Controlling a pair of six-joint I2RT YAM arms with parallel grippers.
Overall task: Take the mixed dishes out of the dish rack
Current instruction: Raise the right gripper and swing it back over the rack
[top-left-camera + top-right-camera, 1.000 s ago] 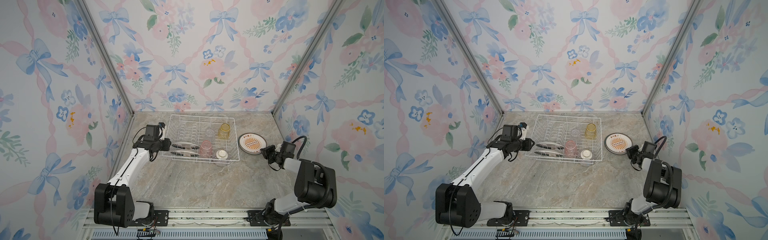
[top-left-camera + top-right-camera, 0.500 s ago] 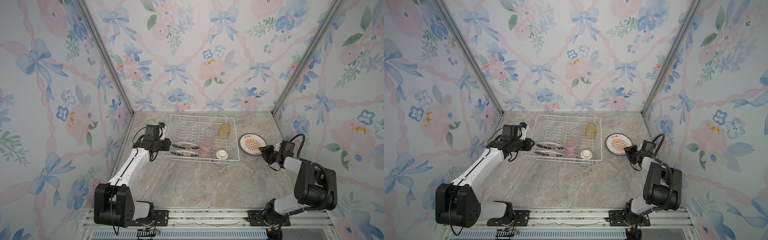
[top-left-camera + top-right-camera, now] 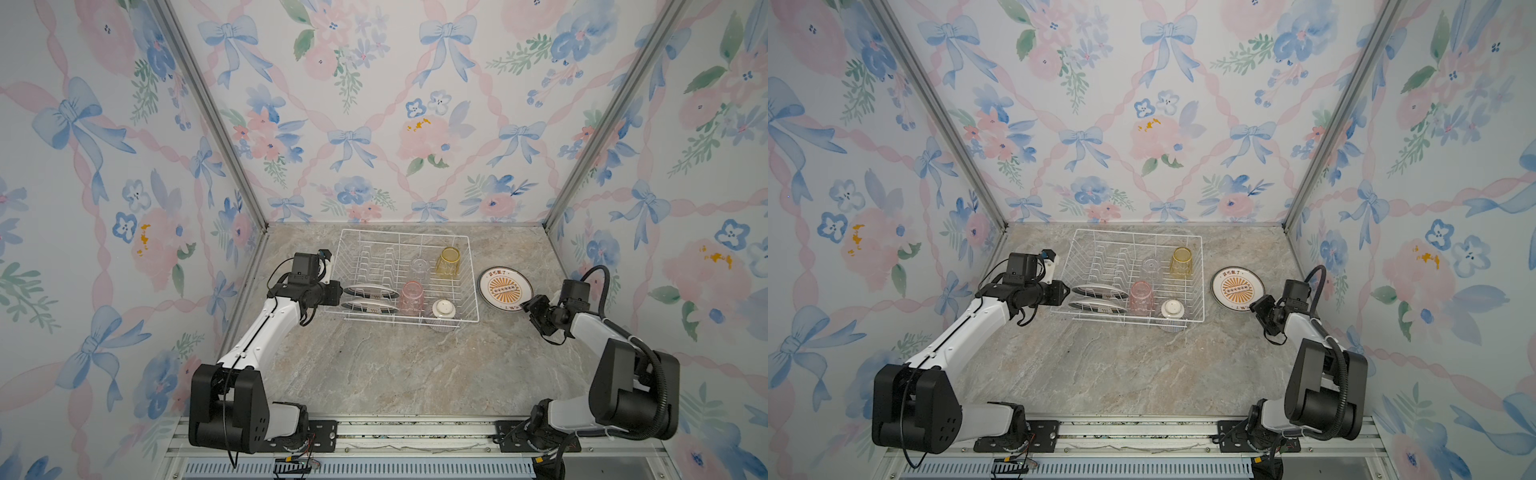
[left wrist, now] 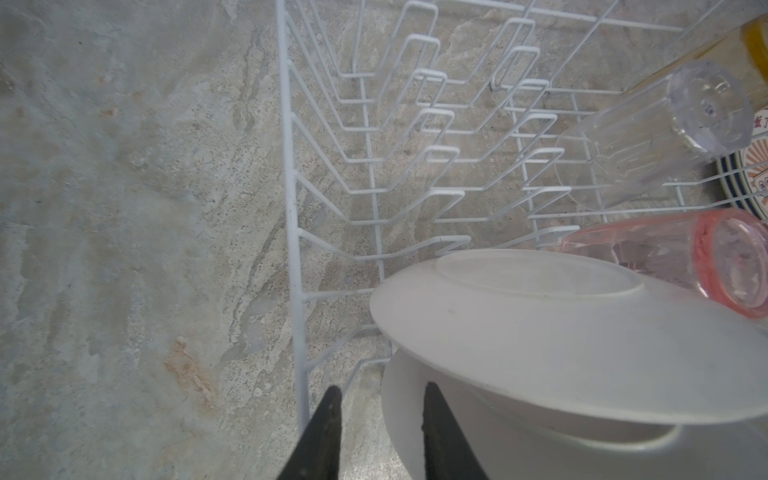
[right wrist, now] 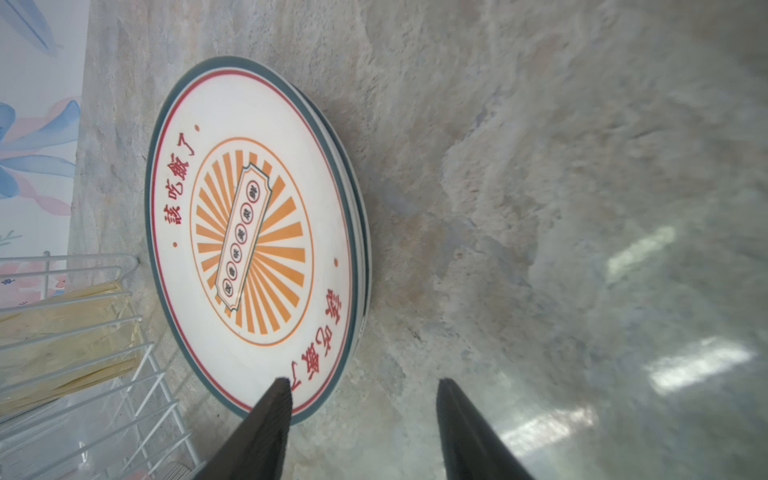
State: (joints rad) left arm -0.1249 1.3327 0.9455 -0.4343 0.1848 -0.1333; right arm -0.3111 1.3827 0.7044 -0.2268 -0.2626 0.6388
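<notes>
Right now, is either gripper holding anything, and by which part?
Right gripper is open and holds nothing, beside the plate stack. Left gripper is part open and holds nothing, just left of the racked plates.

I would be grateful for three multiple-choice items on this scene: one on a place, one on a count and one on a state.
1. Where is the sunburst plate stack?
A on the table, right of the dish rack
B inside the rack
C held in the air

2. How many plates stand inside the rack?
A none
B two
C five

3. The right gripper is:
A shut on a plate
B shut, empty
C open, empty

Key:
1 A, the stack lies flat on the table beside the rack.
2 B, both top views show two plates among the prongs.
3 C, the right wrist view shows its fingers apart, clamping nothing.
</notes>
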